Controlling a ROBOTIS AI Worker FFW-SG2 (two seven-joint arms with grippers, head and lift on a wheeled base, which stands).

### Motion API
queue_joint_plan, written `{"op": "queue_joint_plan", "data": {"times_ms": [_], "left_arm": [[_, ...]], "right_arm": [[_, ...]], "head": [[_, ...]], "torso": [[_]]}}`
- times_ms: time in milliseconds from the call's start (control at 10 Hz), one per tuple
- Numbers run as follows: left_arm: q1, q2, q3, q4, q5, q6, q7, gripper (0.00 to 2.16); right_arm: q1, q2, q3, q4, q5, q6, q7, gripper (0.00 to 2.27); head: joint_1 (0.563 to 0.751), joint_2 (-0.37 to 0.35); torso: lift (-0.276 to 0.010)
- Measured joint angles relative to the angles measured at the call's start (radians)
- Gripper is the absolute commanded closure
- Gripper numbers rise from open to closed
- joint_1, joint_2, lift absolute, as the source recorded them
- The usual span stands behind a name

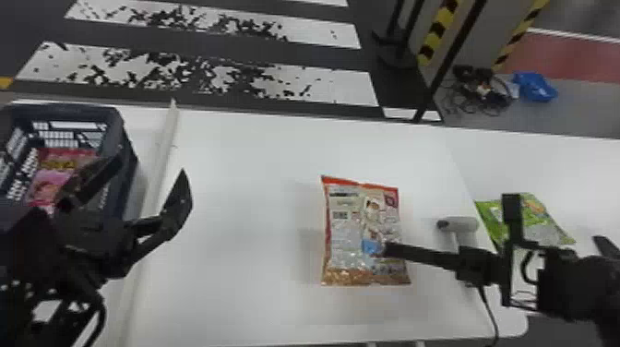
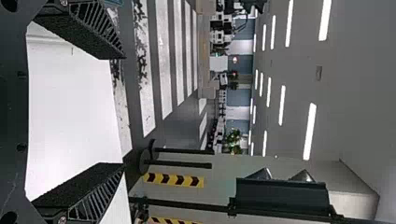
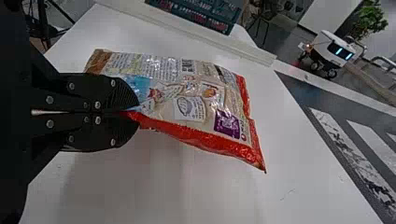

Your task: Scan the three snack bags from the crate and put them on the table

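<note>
In the head view, the right pincer [image 1: 386,249] is pinching the red-edged snack bag [image 1: 350,230] above the bench [image 1: 240,207]. The scanner [image 1: 456,224] is facing towards this bag, so I think I am now presenting it. For doing this well, I should be turning the code-like patch slowly to the scanner and not bending the film. The left pincer [image 1: 152,162] is waiting spread near the crate [image 1: 129,166]. I am counting three bags: one pinched, one pink bag [image 1: 46,180] lying in the crate, one green bag [image 1: 544,226] lying on the bench; also one scanner, one crate.

In the left wrist view, two fingers are standing apart, holding nothing.

In the right wrist view, two fingers are pressing together on the bag's edge.
</note>
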Motion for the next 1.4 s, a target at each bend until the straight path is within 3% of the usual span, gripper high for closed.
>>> {"op": "queue_joint_plan", "data": {"times_ms": [100, 300, 500, 700, 900, 1100, 1400], "left_arm": [[-0.01, 0.0, -0.005, 0.01, -0.002, 0.007, 0.0, 0.05], [-0.035, 0.0, -0.016, 0.041, -0.016, 0.041, 0.002, 0.05], [-0.044, 0.0, -0.022, 0.054, -0.017, 0.051, 0.003, 0.05], [-0.048, 0.0, -0.029, 0.046, -0.018, 0.089, 0.002, 0.05], [-0.051, 0.004, -0.029, 0.048, -0.014, 0.1, 0.003, 0.05], [-0.063, 0.017, -0.028, 0.055, 0.0, 0.104, 0.003, 0.05], [-0.071, 0.031, -0.03, 0.049, 0.021, 0.104, 0.003, 0.05]], "right_arm": [[-0.002, 0.003, -0.062, -0.014, -0.078, 0.031, -0.024, 2.14], [-0.023, 0.023, -0.208, -0.041, -0.251, 0.048, -0.164, 2.14], [-0.115, 0.06, -0.267, 0.038, -0.287, -0.157, -0.352, 2.14], [-0.271, 0.04, -0.236, 0.307, -0.263, -0.421, -0.506, 2.14], [-0.362, 0.019, -0.165, 0.49, -0.208, -0.683, -0.702, 2.14], [-0.394, 0.018, -0.065, 0.572, -0.136, -0.859, -0.971, 2.14], [-0.432, 0.017, 0.03, 0.722, -0.076, -1.017, -1.199, 2.14]], "head": [[0.695, -0.173], [0.695, -0.212], [0.695, -0.283], [0.695, -0.346], [0.695, -0.35], [0.695, -0.35], [0.695, -0.35]], "torso": [[-0.094], [-0.094], [-0.094], [-0.094], [-0.094], [-0.094], [-0.094]]}}
